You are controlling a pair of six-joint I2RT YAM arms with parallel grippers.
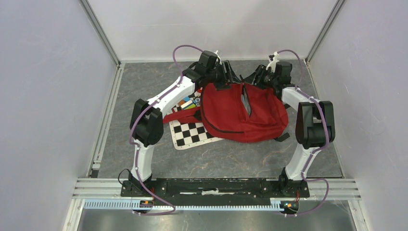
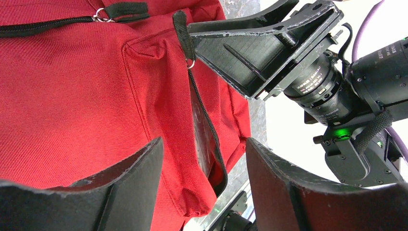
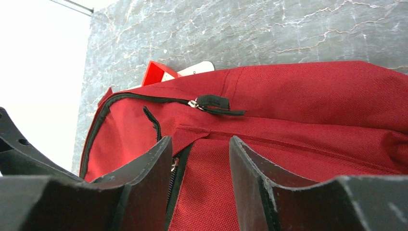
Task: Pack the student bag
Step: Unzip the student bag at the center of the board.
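Note:
The student bag (image 1: pixel 240 113) is a large red backpack lying flat mid-table, with a grey-lined zip slit (image 1: pixel 246 98) gaping at its far end. My left gripper (image 1: pixel 230 77) is at the bag's far top edge. It stands open astride a fold of red fabric and the black zipper (image 2: pixel 209 130), with a gap on its right side. My right gripper (image 1: pixel 255 79) faces it across the slit. Its jaws stand open over red fabric, and its left finger (image 3: pixel 149 168) is beside the zipper. A black zipper pull (image 3: pixel 214 102) lies on the bag ahead of it.
A black-and-white checkered board (image 1: pixel 190 132) with colour patches (image 1: pixel 185 102) lies under the bag's left side. A red shoulder strap (image 1: pixel 180 117) crosses the board. Grey walls enclose the marble tabletop (image 1: pixel 144 86). The right arm's black finger (image 2: pixel 317 91) hangs close to my left fingers.

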